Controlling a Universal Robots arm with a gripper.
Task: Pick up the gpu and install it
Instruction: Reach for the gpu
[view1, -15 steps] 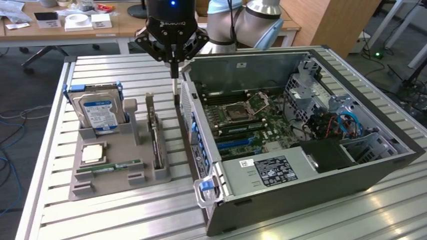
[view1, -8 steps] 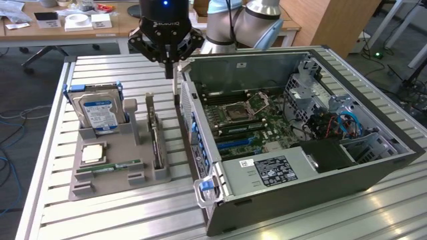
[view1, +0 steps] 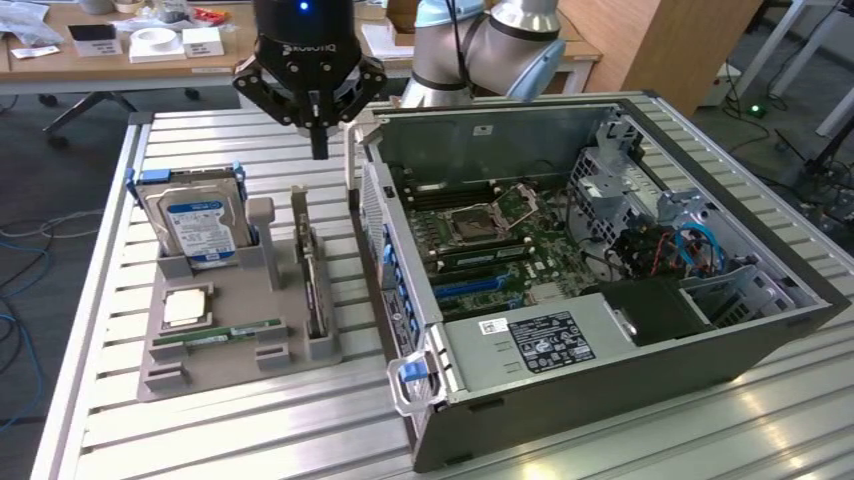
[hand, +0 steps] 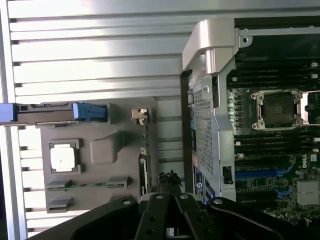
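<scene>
Open computer case (view1: 601, 400) sits at the far right corner of the slatted surface (view1: 240, 440); its side wall runs just beside the grey holder (view1: 200, 368), with a narrow bare strip between them; the gpu (view1: 310, 265) stands on edge in the holder's slot nearest that wall; the end effector (view1: 319, 148), fingers pressed together and empty, hangs above the card's far end, clear air all round.

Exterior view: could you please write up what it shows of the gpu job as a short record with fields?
tool: shut, holding nothing, above the gpu's far end
gpu: on edge in the tray slot, not gripped
tray: also holds hard drive, processor, memory stick
case: open, to the exterior view's right of the tray
task: gpu not yet picked up
</scene>
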